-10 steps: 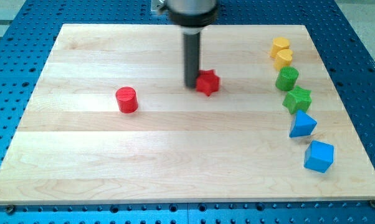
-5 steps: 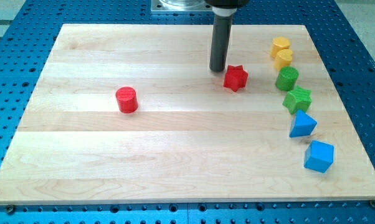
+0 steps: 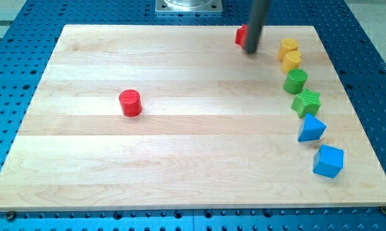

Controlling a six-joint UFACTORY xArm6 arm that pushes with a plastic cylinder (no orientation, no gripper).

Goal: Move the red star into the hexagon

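The red star (image 3: 242, 36) sits near the top edge of the wooden board (image 3: 180, 154), right of the middle, and the rod hides most of it. My tip (image 3: 251, 52) is just below and to the right of the star, seemingly touching it. Two yellow blocks stand to the right: the upper one (image 3: 288, 46) looks like the hexagon, and the lower one (image 3: 292, 60) is right below it. My tip is about a block's width left of them.
A green cylinder (image 3: 295, 81), a green star (image 3: 306, 102), a blue triangular block (image 3: 311, 128) and a blue cube (image 3: 327, 160) run down the right side. A red cylinder (image 3: 130, 102) stands left of the middle.
The red star has gone from the board's middle up and to the right, to the top edge. My tip moved the same way and is now at the star's lower right.
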